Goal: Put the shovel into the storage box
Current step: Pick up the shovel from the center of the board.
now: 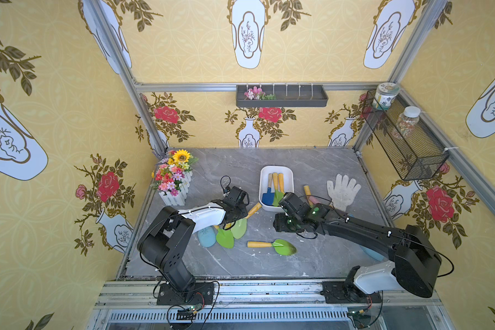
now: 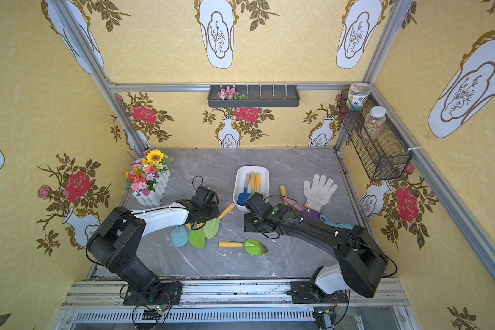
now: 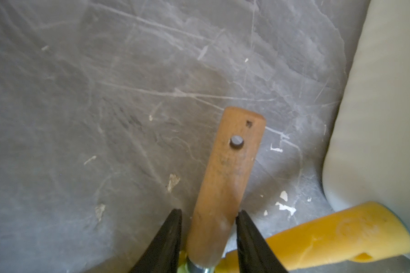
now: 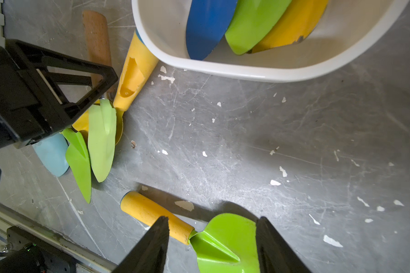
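Wood is what my left claw straddles: the wooden-handled shovel lies on the table just beside the storage box, its handle end free, so I take it there. One finger touches, the other shows a sliver of gap; I cannot tell if I pinch yet. My right claw hangs apart and empty over a green shovel, likely next. A round stamp on the yellow handle is unreadable

Bright, even light from above, soft shadows on the grey bench, both top views bowed at the edges — wide-angle, left wrist view hazy.
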### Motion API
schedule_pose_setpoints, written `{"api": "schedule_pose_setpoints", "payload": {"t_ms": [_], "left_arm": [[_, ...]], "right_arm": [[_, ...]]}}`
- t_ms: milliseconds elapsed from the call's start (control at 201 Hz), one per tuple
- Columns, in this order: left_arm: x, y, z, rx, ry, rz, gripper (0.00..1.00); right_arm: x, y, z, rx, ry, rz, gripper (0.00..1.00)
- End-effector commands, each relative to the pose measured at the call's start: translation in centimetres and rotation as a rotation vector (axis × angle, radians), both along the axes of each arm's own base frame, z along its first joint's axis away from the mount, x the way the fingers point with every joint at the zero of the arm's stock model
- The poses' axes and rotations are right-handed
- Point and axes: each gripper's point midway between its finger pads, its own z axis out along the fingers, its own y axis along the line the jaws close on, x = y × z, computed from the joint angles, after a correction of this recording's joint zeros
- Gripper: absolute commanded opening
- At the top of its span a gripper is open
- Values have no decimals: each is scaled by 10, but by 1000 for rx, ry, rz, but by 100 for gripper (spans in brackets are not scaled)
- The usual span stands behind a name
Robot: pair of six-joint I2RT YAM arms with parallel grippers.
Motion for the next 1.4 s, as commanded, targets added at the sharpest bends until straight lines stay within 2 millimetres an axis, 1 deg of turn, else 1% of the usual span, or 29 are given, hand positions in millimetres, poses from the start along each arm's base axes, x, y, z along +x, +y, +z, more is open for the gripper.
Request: {"api": "schedule_pose_setpoints", "payload": {"t_ms": [0,344,737,916,996,1220,1394], "left_arm": [[2,2,-4,30,2,-20,38],[0,4,-6,42,9,-19,29],[0,6,5,43,-13,-20,26],[-1,6,11,34,-24,-25,21],[-1,4,17,23,-34,-31,19],[3,-3,40,5,-74,-51,19],[9,-13,59,-23,-109,-73,19]], "right_arm": [[5,3,1,10,-20,-8,62],[7,3,6,10,-31,-6,62],[8,4,9,10,-36,-3,62],[8,4,13,11,-42,-1,62],[9,4,14,10,-46,-1,62],[10,1,17,3,-56,-6,62],[10,-4,18,4,-60,-24,62]]}}
